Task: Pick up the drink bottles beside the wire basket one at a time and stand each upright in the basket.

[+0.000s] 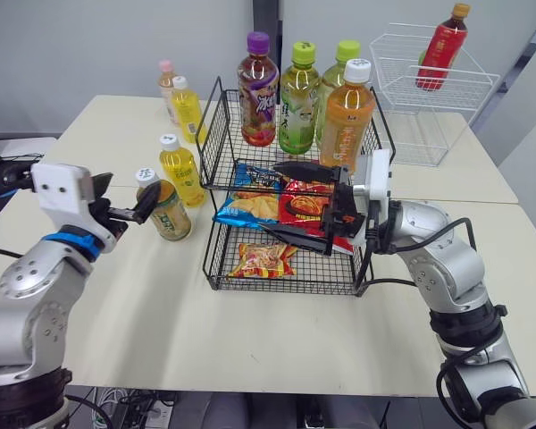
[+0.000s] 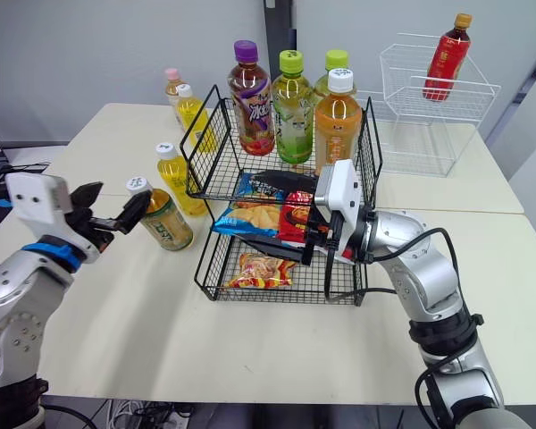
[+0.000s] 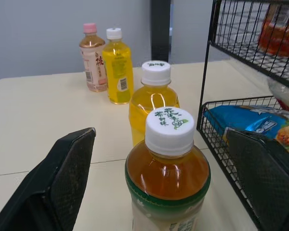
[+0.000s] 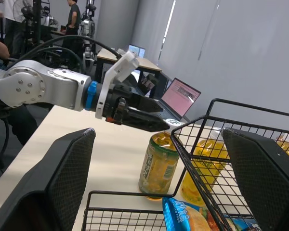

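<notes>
The amber tea bottle [image 1: 168, 213] with the white cap stands upright on the worktop [image 1: 161, 304], just off the left side of the wire basket [image 1: 207, 121]. It is the nearest of the loose bottles to the left gripper [image 1: 129, 189]. That gripper's jaws are spread wide and hold nothing. In the left wrist view the bottle sits dead centre between the two fingers, cap level with their tips, so it lies straight ahead along the line of approach. In the head views one fingertip is close beside the neck; I cannot tell whether it touches.

The bottle's long axis is vertical and the fingers come in roughly level, so they would close across the neck or shoulder — a short push forward and a squeeze looks like all the next move needs. A yellow bottle [image 1: 182, 170] stands just behind the tea bottle, close enough to be nudged if the jaws run too deep.

The right gripper [image 1: 277, 198] hangs in front of the basket between the upper and lower tiers, its jaws wide apart too and empty, with snack packets [image 1: 281, 207] behind it. It is well apart from the loose bottles and has the basket between, so the left arm is plainly the better placed. Four bottles [image 1: 299, 98] already stand upright in the top tier — the free room there appears to be toward the front.
</notes>
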### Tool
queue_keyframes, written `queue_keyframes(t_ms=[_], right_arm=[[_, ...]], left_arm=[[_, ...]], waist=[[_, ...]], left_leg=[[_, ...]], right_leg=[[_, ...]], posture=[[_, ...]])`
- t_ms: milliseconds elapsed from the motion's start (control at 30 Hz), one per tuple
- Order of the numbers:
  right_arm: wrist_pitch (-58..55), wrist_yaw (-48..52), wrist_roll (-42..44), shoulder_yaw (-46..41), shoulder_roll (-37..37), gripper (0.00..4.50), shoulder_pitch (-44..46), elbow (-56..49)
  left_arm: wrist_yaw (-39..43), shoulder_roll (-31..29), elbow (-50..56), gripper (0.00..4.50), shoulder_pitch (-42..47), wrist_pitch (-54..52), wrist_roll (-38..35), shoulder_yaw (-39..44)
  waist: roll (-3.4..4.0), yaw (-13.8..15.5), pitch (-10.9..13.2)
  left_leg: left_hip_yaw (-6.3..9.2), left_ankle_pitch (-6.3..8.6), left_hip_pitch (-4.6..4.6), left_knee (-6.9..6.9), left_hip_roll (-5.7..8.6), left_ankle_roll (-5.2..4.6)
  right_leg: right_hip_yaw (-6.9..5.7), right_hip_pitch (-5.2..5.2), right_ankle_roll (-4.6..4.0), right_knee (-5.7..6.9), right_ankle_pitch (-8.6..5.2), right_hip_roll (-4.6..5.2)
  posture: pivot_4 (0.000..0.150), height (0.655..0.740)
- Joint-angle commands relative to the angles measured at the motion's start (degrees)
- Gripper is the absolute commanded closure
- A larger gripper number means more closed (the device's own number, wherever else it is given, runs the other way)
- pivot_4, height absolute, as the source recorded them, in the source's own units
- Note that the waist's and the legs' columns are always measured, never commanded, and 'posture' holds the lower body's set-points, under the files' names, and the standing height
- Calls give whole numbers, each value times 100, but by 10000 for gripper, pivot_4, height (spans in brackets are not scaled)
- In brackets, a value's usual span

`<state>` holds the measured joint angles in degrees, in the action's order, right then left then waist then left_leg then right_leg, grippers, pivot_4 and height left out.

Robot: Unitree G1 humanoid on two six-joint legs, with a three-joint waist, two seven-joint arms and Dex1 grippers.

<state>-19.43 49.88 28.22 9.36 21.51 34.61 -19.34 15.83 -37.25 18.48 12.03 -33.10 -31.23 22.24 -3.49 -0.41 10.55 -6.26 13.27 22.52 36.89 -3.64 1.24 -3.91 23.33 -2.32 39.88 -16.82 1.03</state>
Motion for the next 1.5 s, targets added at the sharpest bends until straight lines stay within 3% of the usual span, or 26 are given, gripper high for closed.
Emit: queue_keyframes(t_ms=[33,533,633,900,1133,1367,1500], right_arm=[[-18,-111,42,-164,42,0,10,-297],[-72,-263,22,-193,145,0,14,-356],[-65,-267,27,-203,160,0,0,-358],[-58,-267,15,-250,198,0,6,-330],[-105,-323,57,-262,190,0,-2,-416],[17,-375,31,-265,89,0,35,-386],[160,-379,-20,-282,33,0,28,-347]], left_arm=[[43,74,-104,171,298,222,198,-130],[277,369,-858,171,962,611,687,-483],[268,462,-915,6015,999,628,676,-480],[279,518,-1013,30915,1034,612,732,-451],[552,263,-851,31288,853,580,552,-77],[1466,-854,-457,31288,1208,-181,-592,798],[2184,-2038,-650,31288,1888,-1114,-1670,1356]], waist=[[0,9,0],[0,15,0],[0,13,0],[0,17,0],[0,-7,0],[-7,-40,6],[-17,-41,14]], left_leg=[[2,0,2,0,0,0],[3,0,8,1,0,0],[3,0,8,0,0,0],[3,0,8,1,0,0],[4,0,8,0,-1,0],[10,-6,39,-1,-4,9],[13,-6,44,-1,-2,11]], right_leg=[[-2,1,0,0,0,0],[-6,4,1,-1,0,0],[-6,4,1,-1,0,0],[-7,4,1,-1,0,1],[-8,4,1,-2,0,1],[-16,31,1,-2,0,0],[-21,31,1,-14,-1,1]], posture=[[1500,7400],[1500,7400],[1500,7400],[1500,7400],[1500,7400],[1500,7400],[1500,7400]])
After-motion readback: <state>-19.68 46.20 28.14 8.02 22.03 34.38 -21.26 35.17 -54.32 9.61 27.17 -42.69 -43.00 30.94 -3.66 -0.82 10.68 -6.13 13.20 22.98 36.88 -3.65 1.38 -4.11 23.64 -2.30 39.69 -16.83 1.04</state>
